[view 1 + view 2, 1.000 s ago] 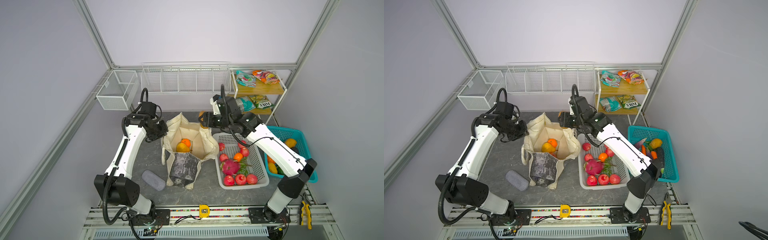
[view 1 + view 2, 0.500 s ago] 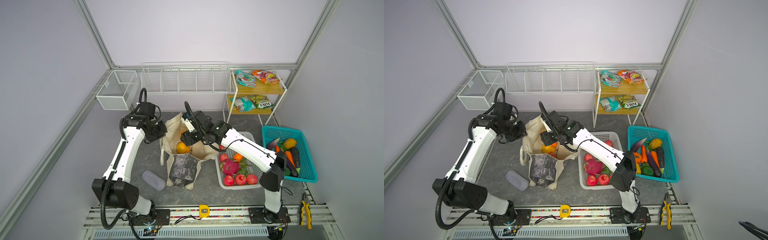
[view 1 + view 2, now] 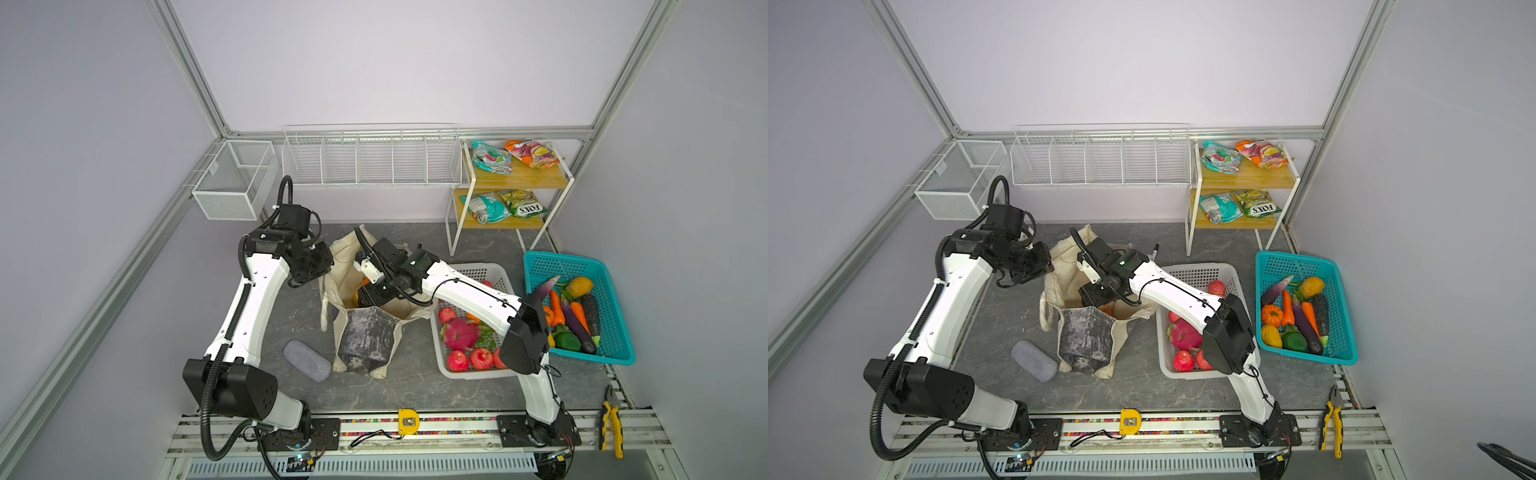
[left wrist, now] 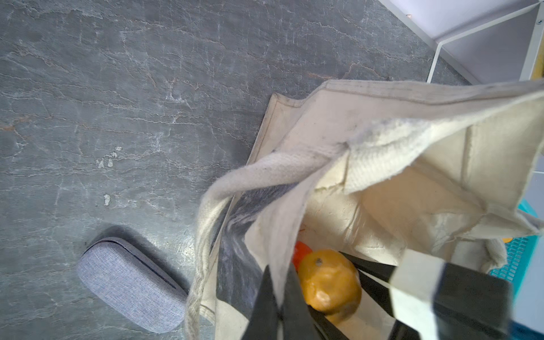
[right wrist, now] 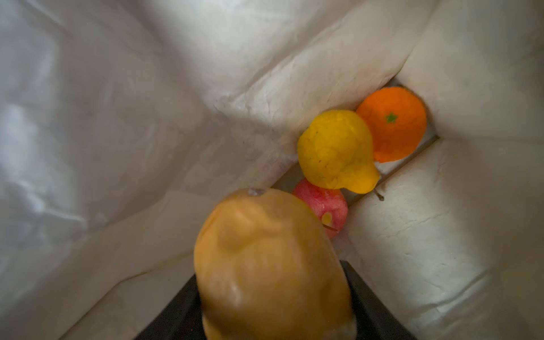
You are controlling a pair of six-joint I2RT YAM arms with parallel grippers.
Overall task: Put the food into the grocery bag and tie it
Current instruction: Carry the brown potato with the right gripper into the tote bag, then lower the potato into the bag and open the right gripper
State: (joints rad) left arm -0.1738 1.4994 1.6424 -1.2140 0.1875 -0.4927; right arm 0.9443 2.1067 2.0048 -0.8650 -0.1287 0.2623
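The cream grocery bag (image 3: pixel 365 336) (image 3: pixel 1088 332) stands open mid-table, its dark marbled panel facing front. My left gripper (image 3: pixel 328 266) (image 4: pixel 278 270) is shut on the bag's left rim, fabric pinched between its fingers. My right gripper (image 3: pixel 370 293) (image 5: pixel 270 294) is down inside the bag, holding a yellow-orange fruit (image 5: pixel 265 250) (image 4: pixel 328 279). On the bag's floor lie an orange (image 5: pixel 391 123), a yellow pear (image 5: pixel 335 150) and a red apple (image 5: pixel 323 206).
A white basket (image 3: pixel 482 274) with red apples and a dragon fruit stands right of the bag. Beyond it a teal basket (image 3: pixel 552 266) holds vegetables. Snack packets (image 3: pixel 490 158) lie on the back-right shelf. A grey case (image 3: pixel 307 360) lies front left of the bag.
My right arm has swung left from near the shelf with the fruit and dropped into the bag. The left gripper has kept its hold on the rim.
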